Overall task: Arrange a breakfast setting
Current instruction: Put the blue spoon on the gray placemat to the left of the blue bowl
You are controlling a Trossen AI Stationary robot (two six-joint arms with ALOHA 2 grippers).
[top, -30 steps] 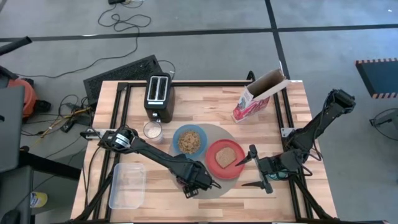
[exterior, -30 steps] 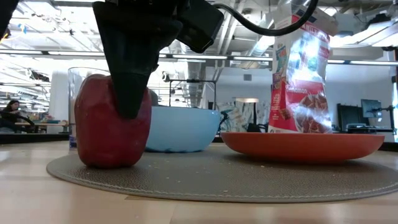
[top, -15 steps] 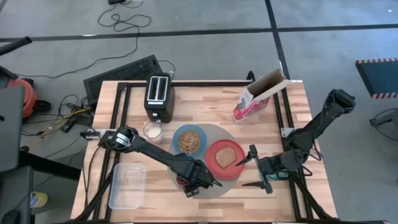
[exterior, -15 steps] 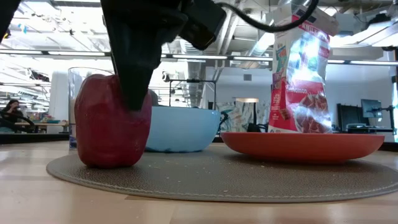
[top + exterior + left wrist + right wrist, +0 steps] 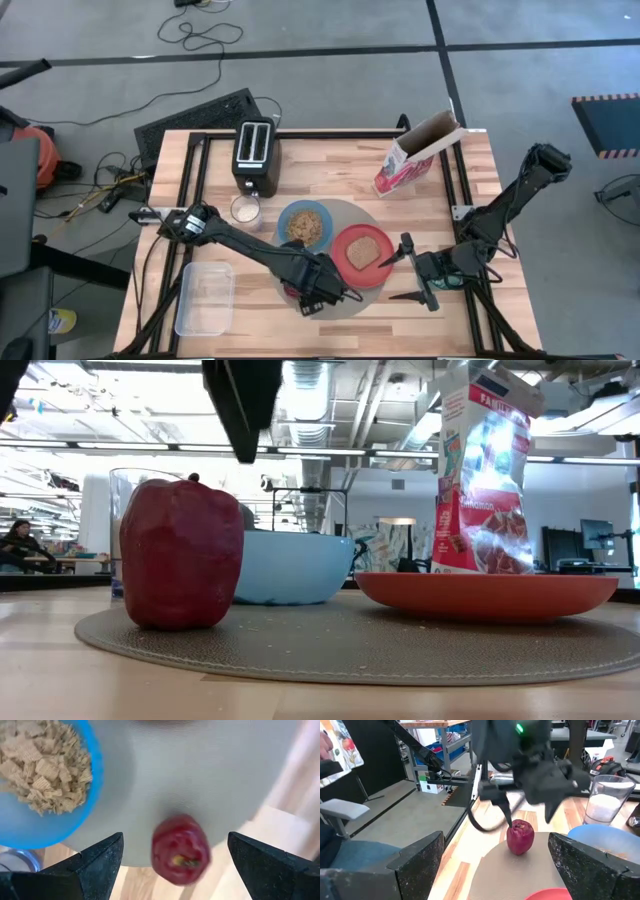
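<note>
The red apple (image 5: 182,555) stands upright on its base at the near-left part of the round grey mat (image 5: 380,645). My left gripper (image 5: 175,840) hangs open right above the apple (image 5: 180,849), fingers pointing down, one dark fingertip (image 5: 245,410) clear of the apple's top. On the mat also sit the light-blue bowl (image 5: 304,226) of cereal and the red-orange plate (image 5: 362,256) with the toast slice (image 5: 363,251). The glass (image 5: 245,208) stands left of the bowl. My right gripper (image 5: 405,272) waits open at the mat's right edge, pointing toward the apple (image 5: 520,836).
A black-and-silver toaster (image 5: 256,155) stands at the far left, an open cereal box (image 5: 418,155) at the far right. A clear plastic tub (image 5: 205,297) lies at the near left, beside my left arm.
My left gripper has risen straight up off the apple: its fingers stood down along the apple's sides and now hang clear above it. The apple has stayed upright in the same spot on the mat.
</note>
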